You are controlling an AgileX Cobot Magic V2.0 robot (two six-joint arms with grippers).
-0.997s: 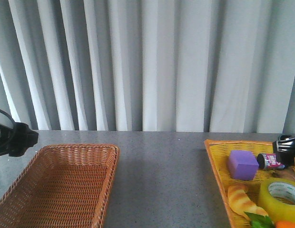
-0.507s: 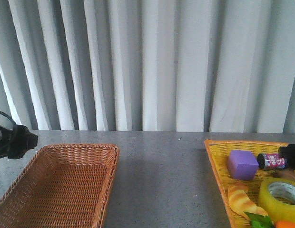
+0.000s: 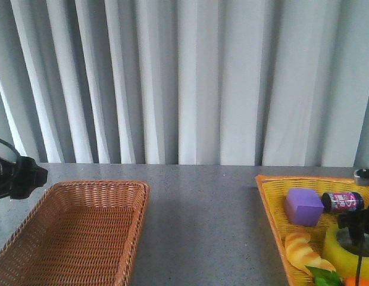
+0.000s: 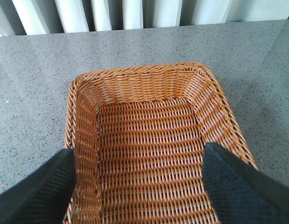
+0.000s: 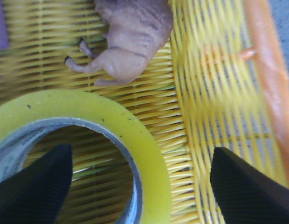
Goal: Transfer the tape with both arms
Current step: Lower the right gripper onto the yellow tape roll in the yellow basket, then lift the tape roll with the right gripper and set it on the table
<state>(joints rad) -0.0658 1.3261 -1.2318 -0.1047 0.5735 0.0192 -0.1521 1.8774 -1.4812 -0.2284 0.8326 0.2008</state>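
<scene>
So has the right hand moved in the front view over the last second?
Yes. The right hand has dropped from beside the small bottle down over the tape in the yellow basket, one finger inside the roll's core.

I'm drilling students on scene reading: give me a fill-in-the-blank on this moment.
1. The tape lies in the ___ basket.
2. The left hand hangs over the ___ basket.
3. The right hand is ___, one finger inside the tape's core.

Missing: yellow; brown; open
</scene>
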